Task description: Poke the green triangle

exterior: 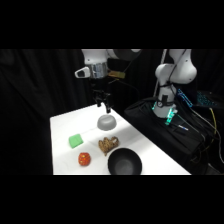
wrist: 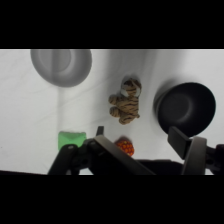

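Green triangle (exterior: 76, 140) flat on white table (exterior: 62, 125), left of striped tiger toy (exterior: 108, 144), just above red-orange ball (exterior: 84, 159). Gripper (exterior: 103, 105) raised over grey dome (exterior: 105, 121), 2 fingers spread open, empty. Black bowl (exterior: 124, 162) at front edge.

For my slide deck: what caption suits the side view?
Franka tool hovers above grey dome; green triangle, red-orange ball, toy tiger, black bowl on white table.
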